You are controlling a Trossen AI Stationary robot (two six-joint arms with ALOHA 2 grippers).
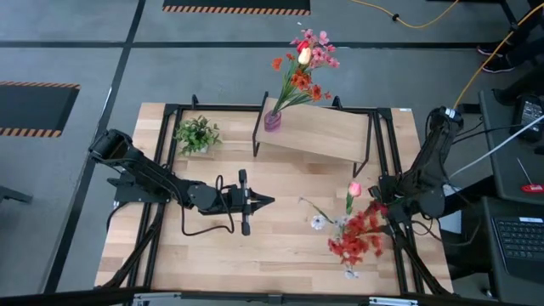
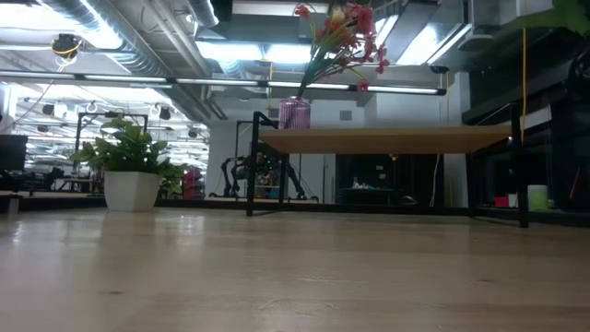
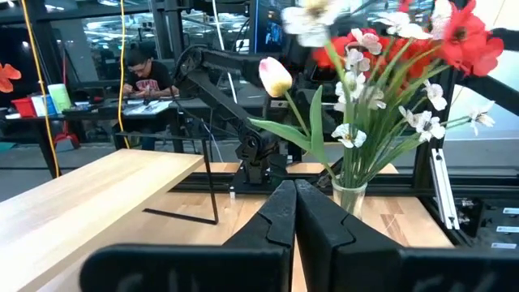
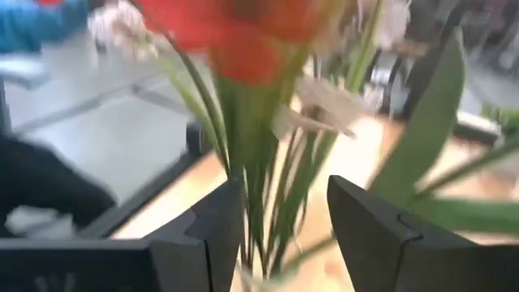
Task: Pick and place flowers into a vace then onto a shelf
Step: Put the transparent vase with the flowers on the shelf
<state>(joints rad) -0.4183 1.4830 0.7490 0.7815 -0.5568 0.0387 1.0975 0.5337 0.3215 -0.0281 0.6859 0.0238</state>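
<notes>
A bunch of flowers [image 1: 355,231] with red, white and pink blooms stands in a clear glass vase [image 3: 350,197] on the table's right part. My right gripper [image 4: 284,223] is open, with its fingers near the green stems [image 4: 263,186] just above the vase's rim. My left gripper [image 1: 265,201] is shut and hovers mid-table, pointing at that vase. A second bunch of flowers [image 1: 303,61] stands in a purple vase [image 1: 272,120] on the shelf [image 1: 327,136], at its left end. My right gripper comes nearly level toward the stems [image 4: 276,211], its fingers not yet around them. The view is blurred, and I cannot tell whether either finger touches the stems or the glass.
A small green plant in a white pot [image 1: 197,134] sits on the table left of the shelf. Black frame rails [image 1: 166,161] run along the table's left, right and far sides. The vase of red, white and pink flowers stands between the two grippers. A person [image 3: 144,75] sits at a desk beyond the table.
</notes>
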